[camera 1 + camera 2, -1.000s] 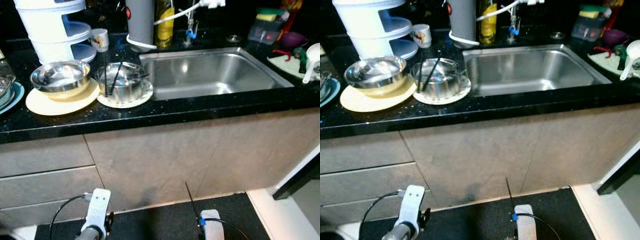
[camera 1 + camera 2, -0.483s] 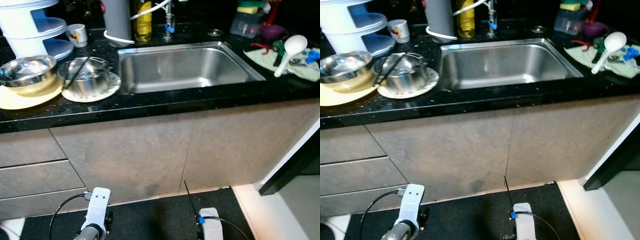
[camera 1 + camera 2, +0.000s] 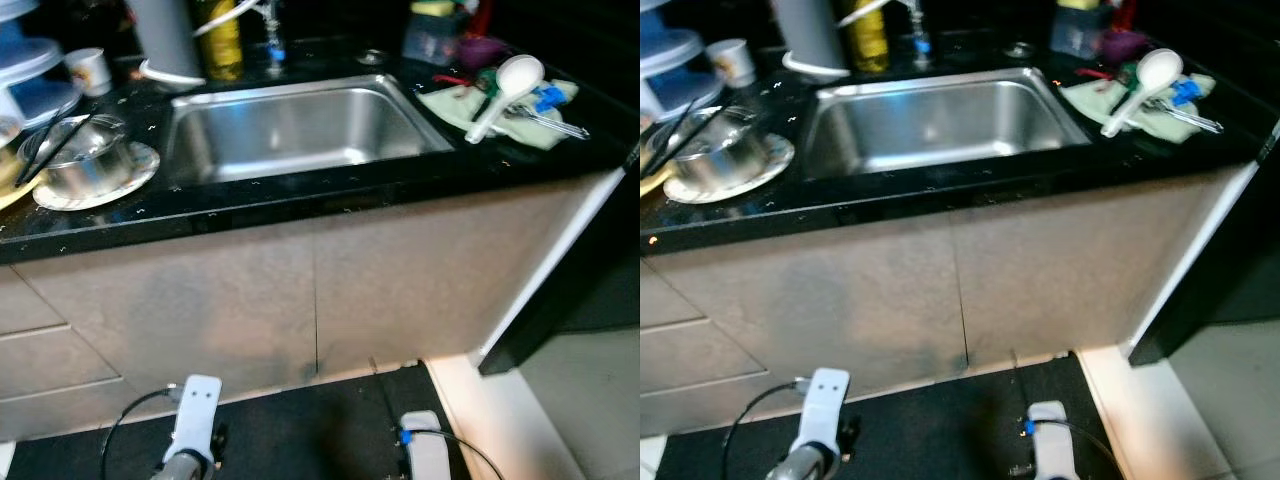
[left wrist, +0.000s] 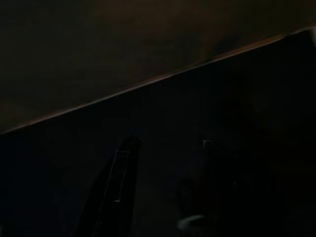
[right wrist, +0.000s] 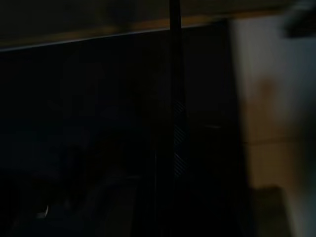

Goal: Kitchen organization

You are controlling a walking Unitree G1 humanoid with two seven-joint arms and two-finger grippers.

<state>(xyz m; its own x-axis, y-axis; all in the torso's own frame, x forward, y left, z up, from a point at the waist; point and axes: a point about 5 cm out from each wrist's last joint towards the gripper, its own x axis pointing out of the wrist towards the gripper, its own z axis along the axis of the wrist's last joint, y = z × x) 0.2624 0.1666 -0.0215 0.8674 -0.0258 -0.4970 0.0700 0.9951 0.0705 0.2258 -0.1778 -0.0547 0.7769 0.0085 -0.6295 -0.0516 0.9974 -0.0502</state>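
Camera has swung right: sink point(image 3: 290, 130) centred, ladle point(image 3: 505, 85) nearer, so approach continues; both arms hang idle, tool states unclear

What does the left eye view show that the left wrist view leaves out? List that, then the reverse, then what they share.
Left eye view: the black counter with the steel sink, a white ladle on a cloth to its right, and a steel bowl on a plate to its left.

Left wrist view: a very dark close look at the pale seam where cabinet meets floor.

Both: the cabinet front and the dark floor.
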